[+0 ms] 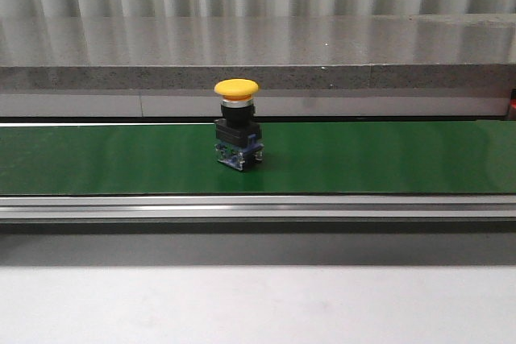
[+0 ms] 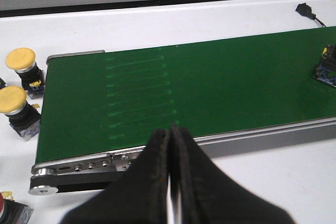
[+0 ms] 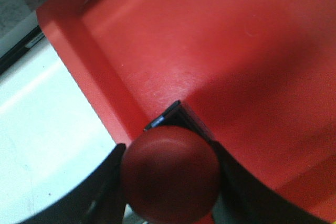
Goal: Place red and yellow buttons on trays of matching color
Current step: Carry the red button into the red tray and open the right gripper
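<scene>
A yellow button (image 1: 236,123) stands upright on the green conveyor belt (image 1: 387,155) in the front view; neither gripper shows there. In the left wrist view my left gripper (image 2: 171,135) is shut with nothing in it, hanging over the belt's (image 2: 210,82) near edge. Two yellow buttons (image 2: 21,65) (image 2: 13,106) stand on the white table beyond the belt's end, and a red button (image 2: 8,211) peeks in at the corner. In the right wrist view my right gripper (image 3: 170,174) is shut on a red button (image 3: 170,171), held over the red tray (image 3: 236,40) near its rim. No yellow tray is in view.
A grey stone ledge (image 1: 258,46) runs behind the conveyor. The conveyor's metal rail (image 1: 258,207) lies in front of the belt. A black cable plug (image 2: 307,10) lies on the white table beyond the belt. Part of a button's base (image 2: 326,69) shows at the belt's edge.
</scene>
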{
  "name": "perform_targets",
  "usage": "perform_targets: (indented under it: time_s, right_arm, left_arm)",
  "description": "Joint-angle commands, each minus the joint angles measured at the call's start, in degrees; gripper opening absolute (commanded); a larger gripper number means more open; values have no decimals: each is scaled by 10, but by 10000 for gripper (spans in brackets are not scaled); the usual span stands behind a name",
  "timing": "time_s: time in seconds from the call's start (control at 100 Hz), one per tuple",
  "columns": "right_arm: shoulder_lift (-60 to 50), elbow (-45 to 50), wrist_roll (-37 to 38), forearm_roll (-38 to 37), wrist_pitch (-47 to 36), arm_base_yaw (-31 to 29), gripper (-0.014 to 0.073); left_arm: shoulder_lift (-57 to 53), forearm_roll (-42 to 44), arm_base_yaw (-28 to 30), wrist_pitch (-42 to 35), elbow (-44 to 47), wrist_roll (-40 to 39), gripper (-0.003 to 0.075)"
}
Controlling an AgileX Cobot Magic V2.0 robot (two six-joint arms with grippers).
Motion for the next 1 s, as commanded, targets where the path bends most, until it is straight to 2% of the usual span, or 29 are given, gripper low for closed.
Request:
perform_targets:
  time_s: [0.0,0.26,0.35,0.42,0.52,0.59,0.75,0.99]
  right_arm:
    - [-16,-20,2,6,-43,-4,171]
    - [10,-20,1,13,-44,-4,176]
    - [17,-20,1,13,-42,-4,206]
    - [19,-20,1,15,-38,-4,288]
    - [18,-20,1,16,-33,-4,482]
    - [13,-20,1,16,-26,-4,556]
    - [-14,-10,1,4,0,-4,561]
    - [-118,75,-30,-10,-25,-3,561]
  left_arm:
    - [1,-10,-5,-43,-15,1,-20]
    - [1,-10,-5,-43,-15,1,-20]
    - [1,-10,-5,-43,-15,1,-20]
    - [1,-10,-5,-43,-15,1,-20]
    - [1,-10,-5,-43,-15,1,-20]
    - [1,-10,-5,-43,-15,1,-20]
    - [1,-10,-5,-43,-15,1,-20]
    - [1,-10,-5,-43,-15,1,-20]
